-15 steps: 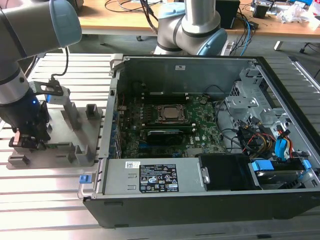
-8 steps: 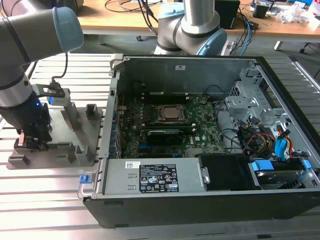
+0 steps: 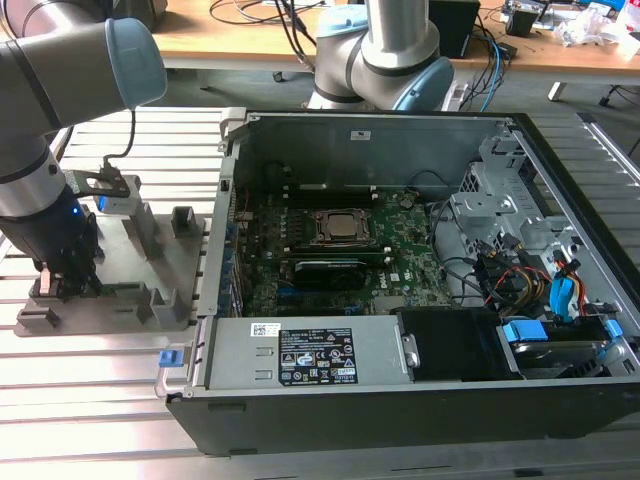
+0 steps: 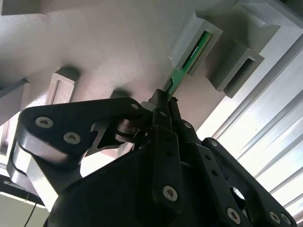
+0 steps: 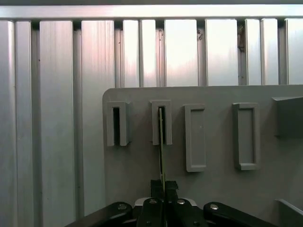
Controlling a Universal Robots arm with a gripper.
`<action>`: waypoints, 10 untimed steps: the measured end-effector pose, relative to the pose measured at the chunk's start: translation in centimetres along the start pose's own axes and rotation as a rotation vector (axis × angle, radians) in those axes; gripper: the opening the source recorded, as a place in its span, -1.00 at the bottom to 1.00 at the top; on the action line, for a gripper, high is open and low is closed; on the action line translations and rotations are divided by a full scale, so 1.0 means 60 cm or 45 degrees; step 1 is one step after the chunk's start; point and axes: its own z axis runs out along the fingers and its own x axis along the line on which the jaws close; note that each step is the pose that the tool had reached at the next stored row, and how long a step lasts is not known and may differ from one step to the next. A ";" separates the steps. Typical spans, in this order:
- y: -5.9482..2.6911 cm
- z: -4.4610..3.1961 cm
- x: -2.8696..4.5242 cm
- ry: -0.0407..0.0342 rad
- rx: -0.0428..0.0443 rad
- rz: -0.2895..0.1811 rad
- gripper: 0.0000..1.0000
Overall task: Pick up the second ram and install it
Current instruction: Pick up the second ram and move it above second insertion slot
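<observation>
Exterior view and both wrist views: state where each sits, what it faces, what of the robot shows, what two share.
Exterior view: off the arm, raised, looking down on the open computer case and grey fixture; arm shows, claw at the fixture.
First wrist view: at the wrist, looking down past the claw onto fixture and slatted table.
Second wrist view: at the wrist, looking aslant along the claw.
Shared: both wrist views show the claw shut on the second ram in a fixture slot.
</observation>
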 end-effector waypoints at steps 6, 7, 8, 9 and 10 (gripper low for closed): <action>0.000 0.000 0.000 0.0000 0.000 0.000 -0.73; 0.000 0.000 0.000 0.0000 0.000 0.000 -0.73; 0.000 0.000 0.000 -0.0001 0.000 0.000 -0.73; 0.000 0.000 0.000 -0.0001 0.000 0.000 -0.73; 0.000 0.000 0.000 0.0000 0.000 0.000 -0.73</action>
